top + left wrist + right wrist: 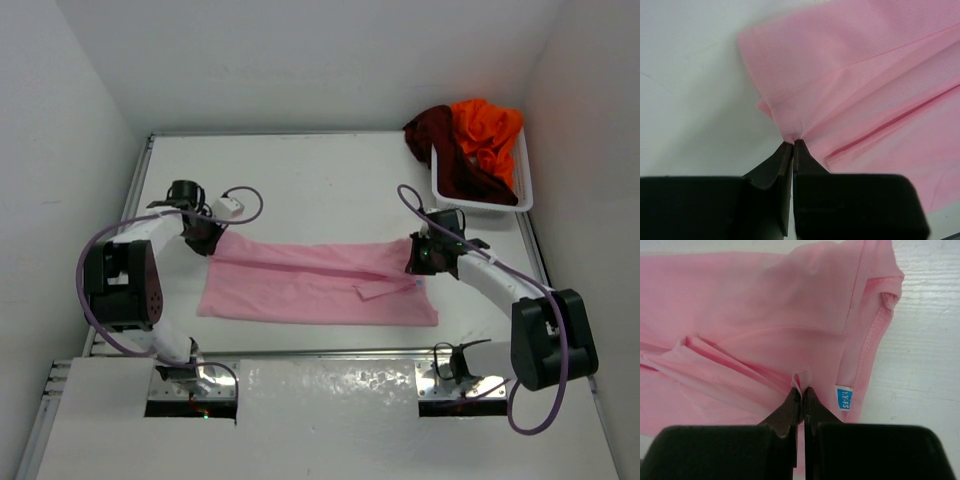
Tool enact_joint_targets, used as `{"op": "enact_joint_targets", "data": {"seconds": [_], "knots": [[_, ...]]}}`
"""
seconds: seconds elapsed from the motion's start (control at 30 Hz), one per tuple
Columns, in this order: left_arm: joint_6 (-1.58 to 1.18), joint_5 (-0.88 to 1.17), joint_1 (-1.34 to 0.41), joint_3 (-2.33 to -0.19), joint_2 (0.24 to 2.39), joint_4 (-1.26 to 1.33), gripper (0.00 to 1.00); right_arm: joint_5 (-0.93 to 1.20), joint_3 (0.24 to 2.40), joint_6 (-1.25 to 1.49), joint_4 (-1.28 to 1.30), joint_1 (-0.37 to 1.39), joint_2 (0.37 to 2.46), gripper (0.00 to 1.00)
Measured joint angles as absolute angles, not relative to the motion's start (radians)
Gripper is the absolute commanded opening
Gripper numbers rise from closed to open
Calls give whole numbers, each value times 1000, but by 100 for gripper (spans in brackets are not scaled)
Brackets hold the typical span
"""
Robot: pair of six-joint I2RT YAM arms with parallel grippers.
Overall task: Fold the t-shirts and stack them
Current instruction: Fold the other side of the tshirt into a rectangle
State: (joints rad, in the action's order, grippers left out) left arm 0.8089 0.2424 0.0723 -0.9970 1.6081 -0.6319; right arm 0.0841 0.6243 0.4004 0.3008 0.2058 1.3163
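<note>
On the table (300, 190), pink t-shirt (300, 292) in both jaws

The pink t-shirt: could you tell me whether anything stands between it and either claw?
Nothing visible does. The left claw is shut on the pink t-shirt at its left edge, the right claw at its right edge beside the blue label.
</note>
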Motion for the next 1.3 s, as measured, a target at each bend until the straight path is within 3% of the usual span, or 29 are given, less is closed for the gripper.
{"op": "enact_joint_targets", "data": {"seconds": [0.1,0.17,0.2,0.3,0.33,0.5,0.67,0.8,0.93,1.03,1.17,1.23,1.3], "knots": [[831,219,72,-937,1608,-610,0,105,603,401,296,210,1322,5],[846,202,72,-898,1608,-614,19,113,590,402,299,213,1335,12],[857,197,72,-889,1608,-627,23,113,587,401,302,213,1341,24],[884,183,73,-891,1608,-657,46,111,585,394,331,213,1353,42],[892,181,73,-895,1608,-667,54,110,586,385,343,213,1353,45],[929,208,103,-1005,1598,-780,69,88,596,328,416,212,1316,49],[987,290,161,-1216,1570,-898,66,72,643,268,466,212,1198,49],[973,329,163,-1280,1551,-927,29,86,682,252,442,226,1155,51],[900,293,40,-1235,1573,-871,16,99,725,249,423,316,1209,51],[857,270,-51,-1161,1607,-837,16,124,770,243,420,360,1274,50],[805,231,-123,-1126,1610,-853,20,133,745,262,442,334,1238,31],[778,219,-197,-1146,1594,-841,35,143,708,288,442,301,1199,26],[739,220,-327,-1203,1590,-813,38,159,680,311,436,276,1196,19]]}}
